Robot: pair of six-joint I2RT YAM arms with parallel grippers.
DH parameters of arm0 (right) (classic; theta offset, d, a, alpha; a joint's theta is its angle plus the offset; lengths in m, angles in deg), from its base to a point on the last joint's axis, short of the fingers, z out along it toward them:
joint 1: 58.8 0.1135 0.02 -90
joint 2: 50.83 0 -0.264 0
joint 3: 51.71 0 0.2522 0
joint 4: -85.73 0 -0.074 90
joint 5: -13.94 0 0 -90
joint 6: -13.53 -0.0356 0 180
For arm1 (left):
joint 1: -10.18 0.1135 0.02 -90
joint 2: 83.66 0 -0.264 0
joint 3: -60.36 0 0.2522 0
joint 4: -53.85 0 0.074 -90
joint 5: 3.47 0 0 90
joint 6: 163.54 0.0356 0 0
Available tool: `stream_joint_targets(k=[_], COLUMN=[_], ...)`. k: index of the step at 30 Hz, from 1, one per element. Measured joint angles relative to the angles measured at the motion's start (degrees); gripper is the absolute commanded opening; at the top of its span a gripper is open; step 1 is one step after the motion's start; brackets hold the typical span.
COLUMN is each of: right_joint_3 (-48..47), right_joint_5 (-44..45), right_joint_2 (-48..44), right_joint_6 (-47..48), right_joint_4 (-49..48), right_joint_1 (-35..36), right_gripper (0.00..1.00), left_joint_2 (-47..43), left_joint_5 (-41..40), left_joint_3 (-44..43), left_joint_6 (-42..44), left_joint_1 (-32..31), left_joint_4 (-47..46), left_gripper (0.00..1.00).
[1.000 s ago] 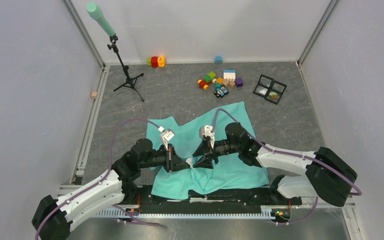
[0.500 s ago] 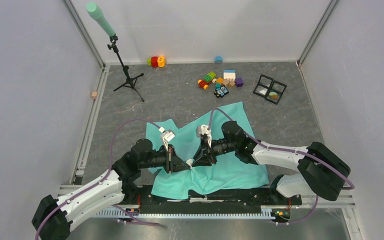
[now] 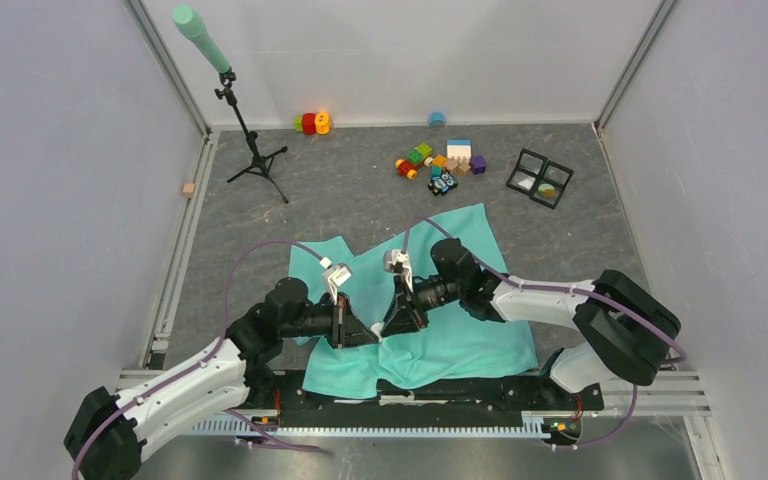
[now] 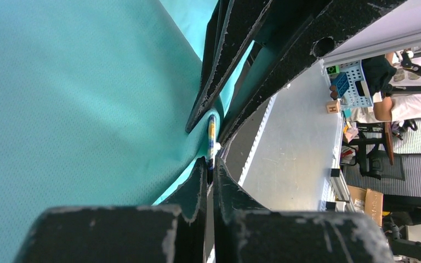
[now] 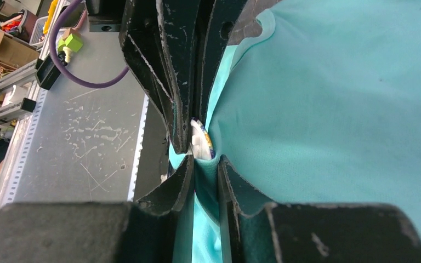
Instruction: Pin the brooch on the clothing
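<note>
Two arms meet tip to tip, low over the middle of the table. The left arm (image 3: 190, 385) rises from its base at the near left, bends at the elbow and stretches its forearm rightward, almost level. The right arm (image 3: 550, 300) doubles back from its base at the near right, forearm pointing left. The left gripper (image 3: 373, 334) has its fingers nearly together on the thin brooch (image 4: 212, 137), held edge-on. Facing it nose to nose, the right gripper (image 3: 390, 326) pinches a fold of the clothing (image 5: 334, 109) between narrowly parted fingers. The two sets of tips nearly touch.
</note>
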Motion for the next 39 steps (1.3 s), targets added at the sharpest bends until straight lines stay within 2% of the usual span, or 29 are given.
stream_joint_targets(k=[9,26,34,39], right_joint_3=[-2.0,-4.4,-2.2,-1.1], right_joint_5=[1.4,7.7,11.2,13.4], right_joint_2=[3.0,5.6,5.2,4.5], right_joint_6=[-1.9,-7.9,-12.1,-12.9], right_joint_4=[3.0,6.4,1.6,-1.2], right_joint_1=[0.7,1.7,1.2,1.0], right_gripper=[0.06,0.03,0.04,0.11], left_joint_2=[0.5,0.8,0.4,0.1], left_joint_5=[-0.3,-3.3,-7.0,-10.0], left_joint_3=[0.7,0.9,0.8,-0.2], left_joint_6=[0.6,0.8,1.3,1.7], left_joint_1=[0.2,0.5,0.7,0.7], left_joint_4=[1.0,3.3,4.3,5.8], left_gripper=[0.02,0.02,0.02,0.02])
